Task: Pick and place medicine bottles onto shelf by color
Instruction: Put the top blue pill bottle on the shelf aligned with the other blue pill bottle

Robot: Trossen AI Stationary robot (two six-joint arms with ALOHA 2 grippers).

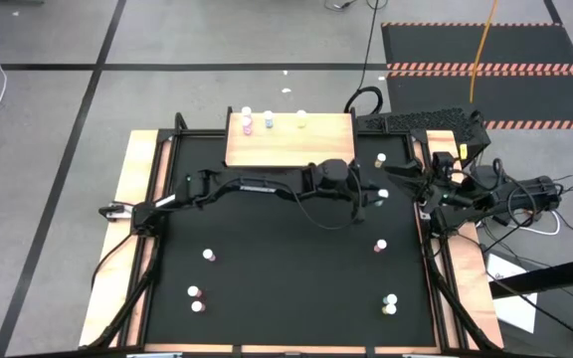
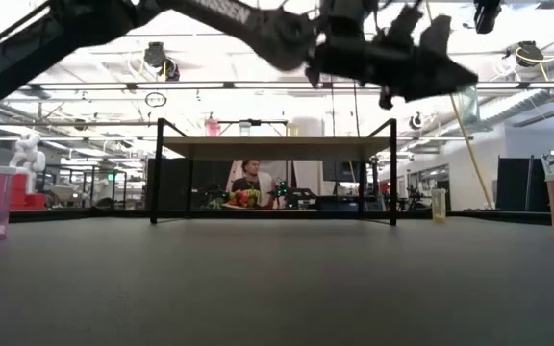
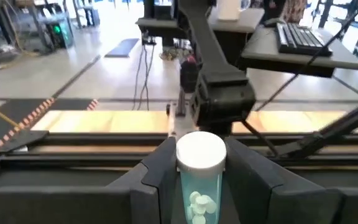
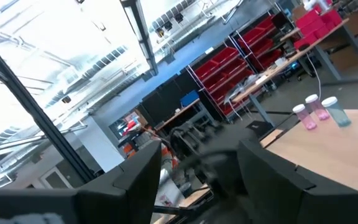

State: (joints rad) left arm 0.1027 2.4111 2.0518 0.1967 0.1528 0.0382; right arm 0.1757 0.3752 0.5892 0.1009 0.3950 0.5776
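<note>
Pills rattle loose inside the pale blue bottle (image 3: 199, 180) that the left claw (image 3: 199, 186) clenches by its smooth, light, probably slippery body below the white cap, near the shelf (image 1: 288, 139), while the right claw (image 4: 197, 180) waits released beside the tabletop (image 1: 286, 268)

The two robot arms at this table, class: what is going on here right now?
The left gripper holds a pale blue bottle with a white cap, lifted above the black table near the right side. The right gripper waits open close by. The shelf already carries four bottles along its far edge, and other bottles are scattered on the table.
</note>
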